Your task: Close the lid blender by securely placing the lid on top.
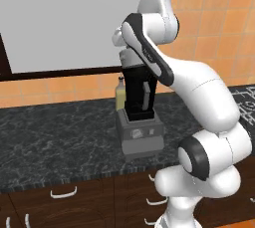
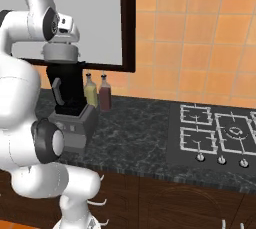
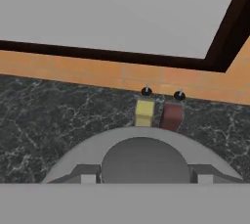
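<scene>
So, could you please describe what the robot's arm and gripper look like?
The arm has glossy white, rounded segments with dark grey or black bands and caps at the joints. No loose cables show. The gripper has two small grey fingertips.

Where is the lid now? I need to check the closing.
In the hand view the lid sits right under the tool; the yellow bottle and red bottle stand behind.

Two bottles are standing just behind the blender [image 2: 70,108], a yellowish bottle [image 2: 90,93] and a dark red bottle [image 2: 105,94], crowding its wall side. To its right, bare dark counter [image 2: 135,133] is lying open as far as the stove [image 2: 220,135]. The window frame [image 2: 127,23] is rising close behind.
</scene>
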Tool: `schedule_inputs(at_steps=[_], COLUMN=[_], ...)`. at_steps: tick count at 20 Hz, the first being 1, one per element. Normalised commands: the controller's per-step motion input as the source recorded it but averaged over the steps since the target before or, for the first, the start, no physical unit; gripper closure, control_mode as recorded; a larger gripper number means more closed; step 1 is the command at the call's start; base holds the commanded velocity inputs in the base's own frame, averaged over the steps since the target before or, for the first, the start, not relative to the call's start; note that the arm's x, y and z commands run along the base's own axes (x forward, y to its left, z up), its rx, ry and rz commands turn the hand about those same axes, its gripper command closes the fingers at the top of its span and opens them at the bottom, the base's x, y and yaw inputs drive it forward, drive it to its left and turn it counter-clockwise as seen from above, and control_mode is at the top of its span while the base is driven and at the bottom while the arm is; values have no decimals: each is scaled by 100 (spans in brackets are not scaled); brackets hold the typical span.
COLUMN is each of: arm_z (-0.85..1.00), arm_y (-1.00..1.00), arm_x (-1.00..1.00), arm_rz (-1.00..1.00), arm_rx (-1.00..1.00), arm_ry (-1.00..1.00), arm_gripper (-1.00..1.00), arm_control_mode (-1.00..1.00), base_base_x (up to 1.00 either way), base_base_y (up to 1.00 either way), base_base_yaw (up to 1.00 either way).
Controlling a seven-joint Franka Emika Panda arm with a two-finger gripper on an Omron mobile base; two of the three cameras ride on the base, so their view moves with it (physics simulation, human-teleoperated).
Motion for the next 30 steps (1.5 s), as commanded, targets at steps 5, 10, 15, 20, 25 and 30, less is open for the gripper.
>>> schedule_inputs(at_steps=[5, 10, 15, 20, 25, 30], arm_z=[0, 18, 14, 0, 30, 20], arm_y=[-2, -12, -4, 0, -6, -6], arm_x=[-3, -14, 0, -1, -32, -25], arm_rz=[2, 2, 1, 3, 1, 0], arm_rx=[0, 2, 4, 6, 1, 0], arm_ry=[-9, -23, -23, -11, -4, 0], arm_gripper=[100, 100, 100, 100, 100, 100], arm_control_mode=[-100, -100, -100, -100, -100, -100], base_base_x=[0, 0, 0, 0, 0, 0], base_base_y=[0, 0, 0, 0, 0, 0], base_base_yaw=[0, 0, 0, 0, 0, 0])
